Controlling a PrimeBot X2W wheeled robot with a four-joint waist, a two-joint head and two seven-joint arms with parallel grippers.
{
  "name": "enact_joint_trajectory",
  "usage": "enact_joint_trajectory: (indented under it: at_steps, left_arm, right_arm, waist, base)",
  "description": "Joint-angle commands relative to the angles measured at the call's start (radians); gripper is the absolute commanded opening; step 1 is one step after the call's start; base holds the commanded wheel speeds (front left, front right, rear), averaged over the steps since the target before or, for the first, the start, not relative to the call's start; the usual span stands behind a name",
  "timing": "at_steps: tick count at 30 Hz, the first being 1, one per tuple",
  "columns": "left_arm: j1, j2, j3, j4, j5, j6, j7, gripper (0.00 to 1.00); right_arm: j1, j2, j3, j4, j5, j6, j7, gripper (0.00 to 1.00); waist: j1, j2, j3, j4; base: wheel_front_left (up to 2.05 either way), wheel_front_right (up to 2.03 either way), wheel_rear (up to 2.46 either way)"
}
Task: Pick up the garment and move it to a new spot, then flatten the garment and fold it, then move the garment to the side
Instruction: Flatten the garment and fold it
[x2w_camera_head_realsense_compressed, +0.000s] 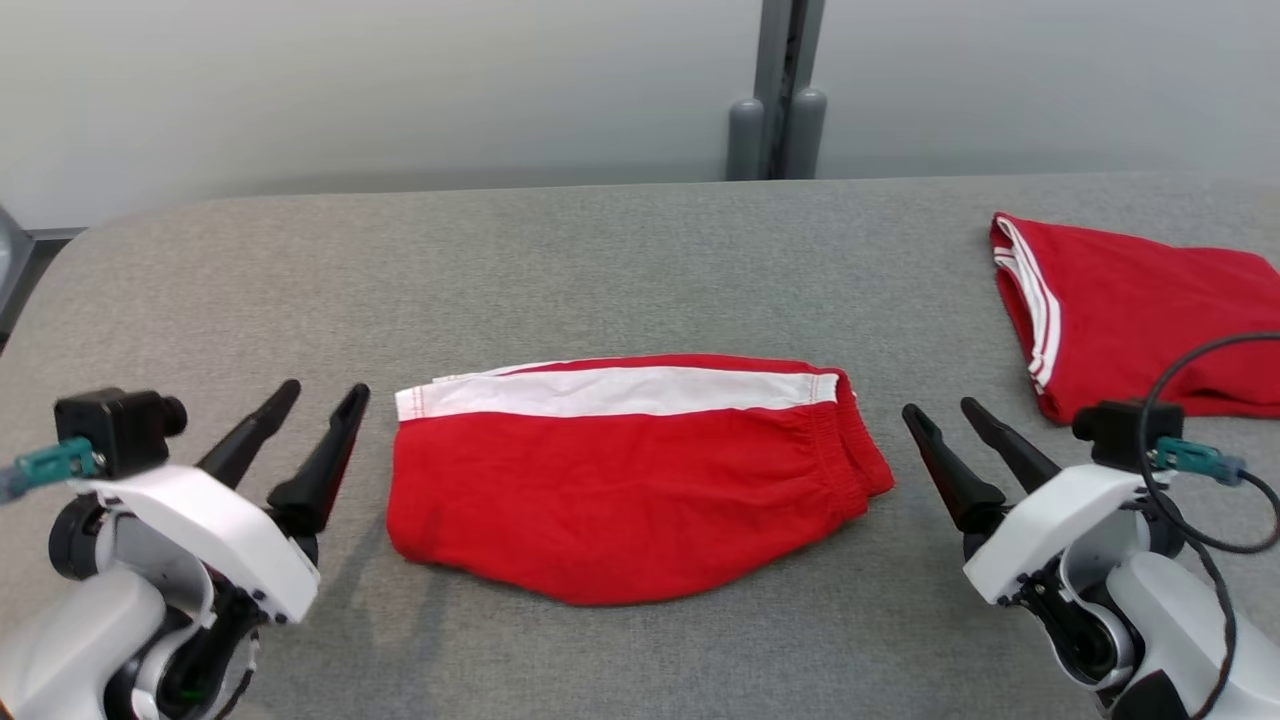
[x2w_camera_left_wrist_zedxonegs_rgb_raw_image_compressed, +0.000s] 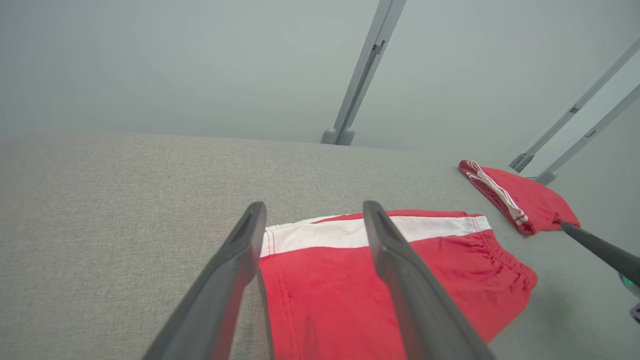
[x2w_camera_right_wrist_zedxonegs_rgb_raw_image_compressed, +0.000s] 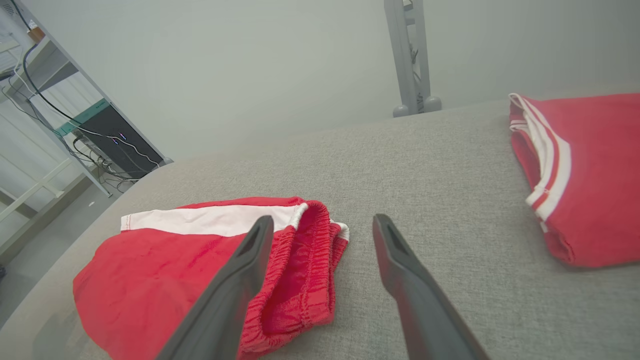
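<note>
Both spread, left gripper (x2w_camera_head_realsense_compressed: 326, 388) and right gripper (x2w_camera_head_realsense_compressed: 939, 407) flank the red shorts (x2w_camera_head_realsense_compressed: 620, 480); another red garment (x2w_camera_head_realsense_compressed: 1130, 300) lies farther right.

Red garment (x2w_camera_head_realsense_compressed: 620, 500) with white band (x2w_camera_head_realsense_compressed: 620, 392), grey table (x2w_camera_head_realsense_compressed: 600, 260)

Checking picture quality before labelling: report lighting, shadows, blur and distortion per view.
Head view: soft, even light, no glare, faint shadows under the red shorts and beside the left gripper. Left wrist view: near fingers slightly soft, grey posts lean and splay. Right wrist view: right gripper fingers loom large.
</note>
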Motion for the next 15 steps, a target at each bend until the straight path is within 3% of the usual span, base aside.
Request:
enact_joint_trajectory:
  at_steps: [1, 8, 15]
  left_arm:
    - [0.019, 0.003, -0.002, -0.014, 0.028, 0.02, -0.024, 1.0]
    - [0.081, -0.038, -0.011, -0.076, 0.132, 0.104, -0.082, 1.0]
    - [0.168, -0.125, 0.021, -0.108, 0.151, 0.109, -0.095, 1.0]
  right_arm:
    - [-0.019, 0.011, -0.006, 0.024, -0.011, 0.001, 0.025, 1.0]
    - [-0.08, 0.08, -0.035, 0.17, -0.029, 0.001, 0.226, 1.0]
    - [-0.186, 0.153, -0.109, 0.352, -0.102, 0.0, 0.471, 1.0]
  waist:
    - [0.0, 0.0, -0.006, 0.018]
    - [0.0, 0.0, -0.024, 0.057]
    - [0.0, 0.0, -0.041, 0.076]
  base:
    - [0.0, 0.0, 0.0]
    - [0.0, 0.0, 0.0]
    - [0.0, 0.0, 0.0]
